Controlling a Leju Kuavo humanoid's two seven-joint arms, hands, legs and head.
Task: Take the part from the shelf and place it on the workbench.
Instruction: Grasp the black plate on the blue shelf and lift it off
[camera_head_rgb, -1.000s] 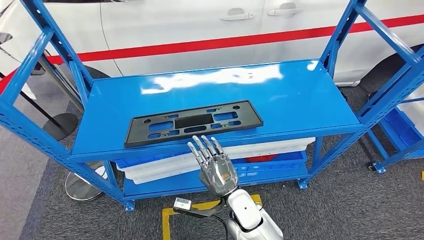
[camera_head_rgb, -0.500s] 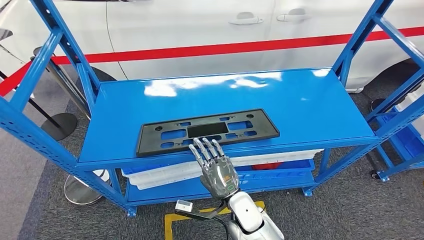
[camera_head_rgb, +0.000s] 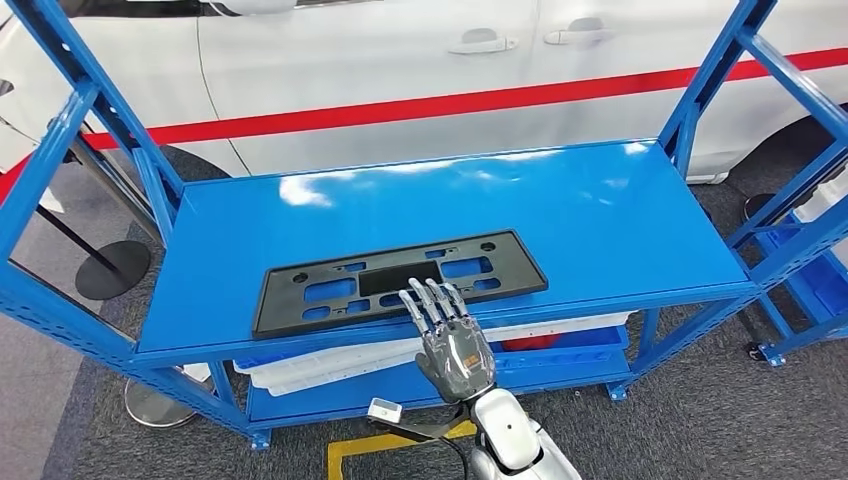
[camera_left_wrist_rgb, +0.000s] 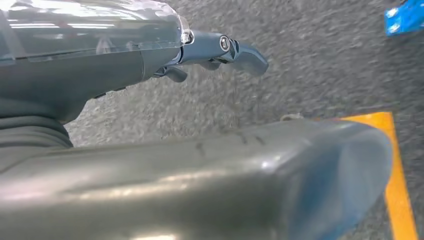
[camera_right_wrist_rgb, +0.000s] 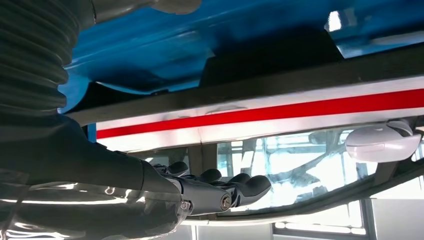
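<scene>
On blue shelf (camera_head_rgb: 600, 215): flat black slotted part (camera_head_rgb: 398, 282)

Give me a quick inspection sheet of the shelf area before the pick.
Surface: blue shelf, glossy top level, bare apart from the part.
Job's things: black part, a flat slotted frame, lies flat near the front edge, not lifted.
Clutter: white trays and blue bins on the lower level, with something red among them.
Hands: right hand open, fingers straight, tips reaching over the part's near edge; contact cannot be told. Left hand holds nothing, above grey floor.
Cables: a dark cable runs by the right wrist.
Surroundings: white car with red stripe behind the shelf; yellow floor marking; a second blue rack at the right.
</scene>
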